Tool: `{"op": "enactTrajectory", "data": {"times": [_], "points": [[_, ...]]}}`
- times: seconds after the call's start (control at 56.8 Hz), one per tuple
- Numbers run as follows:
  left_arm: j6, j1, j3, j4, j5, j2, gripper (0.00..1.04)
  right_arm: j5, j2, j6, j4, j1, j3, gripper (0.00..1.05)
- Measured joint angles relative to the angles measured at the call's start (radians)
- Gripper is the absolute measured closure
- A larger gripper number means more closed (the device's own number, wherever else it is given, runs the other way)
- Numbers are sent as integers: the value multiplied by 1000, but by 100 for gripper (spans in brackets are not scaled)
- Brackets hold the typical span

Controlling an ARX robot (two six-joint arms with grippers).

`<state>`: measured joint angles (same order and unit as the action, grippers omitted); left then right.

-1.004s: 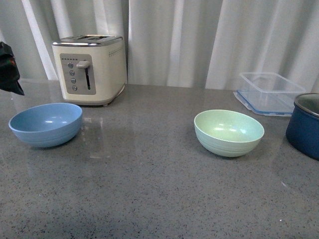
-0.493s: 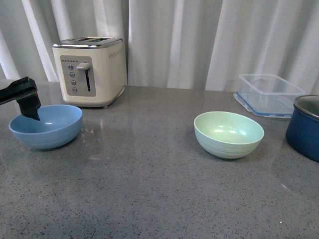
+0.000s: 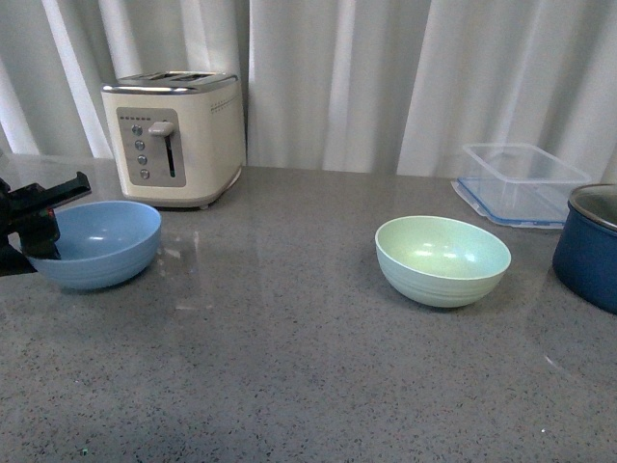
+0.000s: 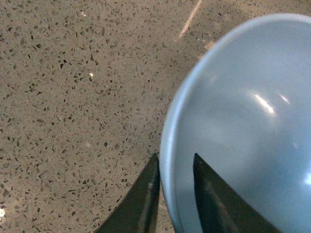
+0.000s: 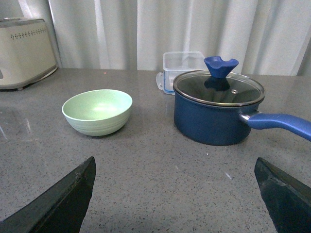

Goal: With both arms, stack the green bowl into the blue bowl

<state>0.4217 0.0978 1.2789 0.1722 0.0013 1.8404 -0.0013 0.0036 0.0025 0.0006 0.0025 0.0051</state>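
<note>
The blue bowl [image 3: 96,241] sits on the grey counter at the far left, in front of the toaster. My left gripper [image 3: 39,230] is shut on its left rim; in the left wrist view one finger is outside the rim and one inside the blue bowl [image 4: 243,121], with the gripper [image 4: 176,162] pinching the wall. The green bowl [image 3: 442,258] stands upright right of centre, untouched. It also shows in the right wrist view [image 5: 97,111], far ahead of my right gripper [image 5: 175,165], which is wide open and empty above the counter. The right arm is out of the front view.
A cream toaster [image 3: 175,133] stands at the back left. A clear plastic container [image 3: 521,181] is at the back right. A dark blue pot [image 3: 590,241] with a glass lid [image 5: 218,87] and long handle stands right of the green bowl.
My left gripper came down from above the blue bowl's left side and closed on its rim. The bowl has shifted slightly. The green bowl has not moved.
</note>
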Motion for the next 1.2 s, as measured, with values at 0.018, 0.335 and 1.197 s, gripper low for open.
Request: {"op": "enactTrajectory", "data": {"times": [0.018, 0.335, 1.197], "points": [[0, 0, 1, 0, 0, 0, 83, 0, 0, 0, 0, 0, 0, 10], [2, -3, -2, 6, 43, -44, 101, 0, 0, 0, 0, 0, 0, 10], [184, -325, 201, 55, 67, 79, 101, 0, 0, 0, 0, 0, 0, 10]]}}
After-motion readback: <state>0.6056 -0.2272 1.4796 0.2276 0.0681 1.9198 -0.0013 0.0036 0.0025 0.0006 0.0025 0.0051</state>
